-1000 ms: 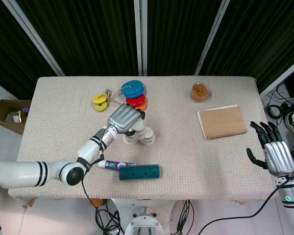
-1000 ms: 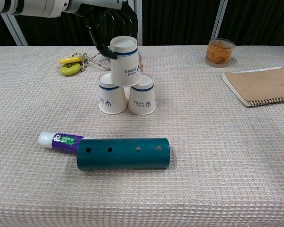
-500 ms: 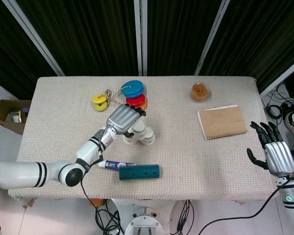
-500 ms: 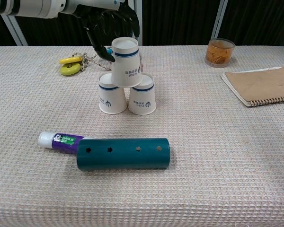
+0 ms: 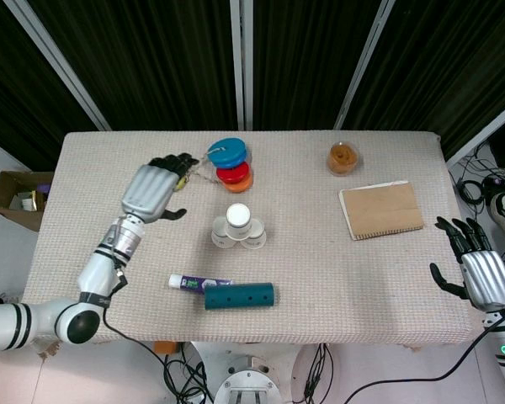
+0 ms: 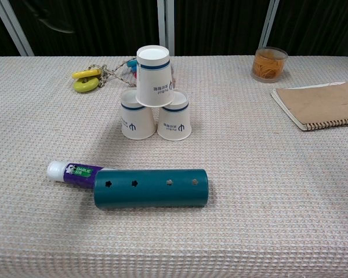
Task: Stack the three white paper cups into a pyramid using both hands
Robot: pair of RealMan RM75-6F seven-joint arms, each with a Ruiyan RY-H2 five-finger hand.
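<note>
Three white paper cups with blue bands stand upside down as a pyramid near the table's middle. The top cup rests on the left bottom cup and the right bottom cup. My left hand hovers open well to the left of the stack, fingers spread, holding nothing. Off the table's right edge my right hand is open too, fingers pointing forward. The chest view shows only a bit of my left hand.
A teal perforated tube and a toothpaste tube lie in front of the cups. Yellow keyrings and coloured discs sit behind them. An amber-filled cup and a brown notebook occupy the right side.
My left hand has let go of the top cup and drawn back to the left, away from the stack. The cup stays on the two lower ones. The right hand sank slightly.
</note>
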